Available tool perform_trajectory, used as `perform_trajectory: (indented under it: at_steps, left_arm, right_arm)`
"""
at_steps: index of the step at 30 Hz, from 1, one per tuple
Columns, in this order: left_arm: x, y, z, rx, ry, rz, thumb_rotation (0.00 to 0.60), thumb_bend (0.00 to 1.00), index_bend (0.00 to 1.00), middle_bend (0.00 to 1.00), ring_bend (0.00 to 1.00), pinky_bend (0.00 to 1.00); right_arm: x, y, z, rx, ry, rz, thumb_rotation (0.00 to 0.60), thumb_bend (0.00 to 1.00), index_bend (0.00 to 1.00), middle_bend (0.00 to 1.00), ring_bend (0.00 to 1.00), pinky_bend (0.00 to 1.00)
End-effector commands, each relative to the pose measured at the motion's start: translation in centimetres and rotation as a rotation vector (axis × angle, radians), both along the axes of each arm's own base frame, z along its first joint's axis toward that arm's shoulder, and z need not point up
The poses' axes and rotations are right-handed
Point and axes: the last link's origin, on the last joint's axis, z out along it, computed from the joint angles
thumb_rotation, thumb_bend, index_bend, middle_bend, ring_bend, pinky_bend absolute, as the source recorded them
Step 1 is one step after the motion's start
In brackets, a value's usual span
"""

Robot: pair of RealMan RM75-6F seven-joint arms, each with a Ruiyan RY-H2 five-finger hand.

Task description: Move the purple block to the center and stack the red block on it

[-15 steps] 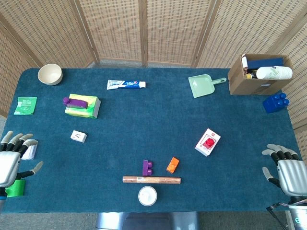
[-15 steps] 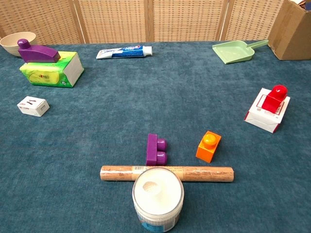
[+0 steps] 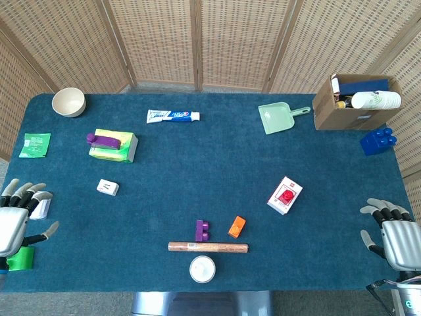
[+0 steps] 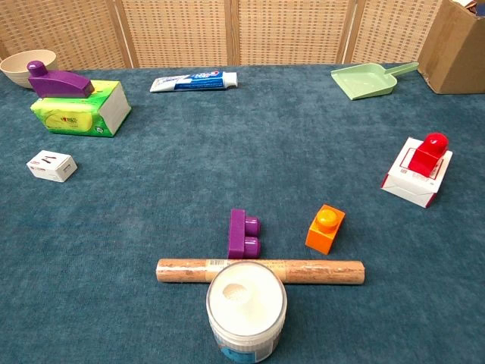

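The left hand (image 3: 14, 224) rests at the table's left edge, fingers spread and holding nothing, well apart from every task item. The purple block (image 4: 242, 233) lies on its side near the front edge, studs pointing right, just behind the cork-brown roller (image 4: 260, 271) and close to it; whether they touch cannot be told. It appears to be rigid moulded plastic, light, with smooth faces likely to slip; the soundest hold is judged to be across its two flat long sides, clear of the studs, and it needs righting so the studs face up. An orange block (image 4: 325, 227) sits just beside it to the right and could be knocked. The red block (image 4: 430, 150) stands studs up on a small white box (image 4: 415, 179), further right; also stiff and light, best pinched on opposite flat sides, since the box beneath may shift. The right hand (image 3: 392, 234) rests at the right edge, fingers apart, empty.
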Motion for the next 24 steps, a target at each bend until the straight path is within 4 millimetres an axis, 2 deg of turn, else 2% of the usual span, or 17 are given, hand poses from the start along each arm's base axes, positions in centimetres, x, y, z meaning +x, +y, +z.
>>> perform_trajectory:
  at_steps: [1,11,24]
  left_arm:
    - [0.1,0.4,0.1,-0.011,0.000,-0.010,0.439,0.32,0.30,0.22,0.17,0.00]
    - [1.0,4.8,0.3,-0.100,0.024,-0.072,0.435,0.32,0.30,0.21,0.17,0.00]
    - [3.9,13.5,-0.5,-0.204,0.105,-0.151,0.435,0.32,0.28,0.15,0.12,0.00]
  right_arm:
    - [-0.1,0.0,0.0,-0.002,-0.001,-0.002,0.588,0.29,0.35,0.27,0.24,0.30]
    - [-0.1,-0.1,-0.2,-0.001,0.002,-0.010,0.586,0.29,0.35,0.27,0.24,0.30]
    - [-0.8,-0.1,-0.1,-0.004,0.020,-0.055,0.589,0.29,0.35,0.27,0.24,0.30]
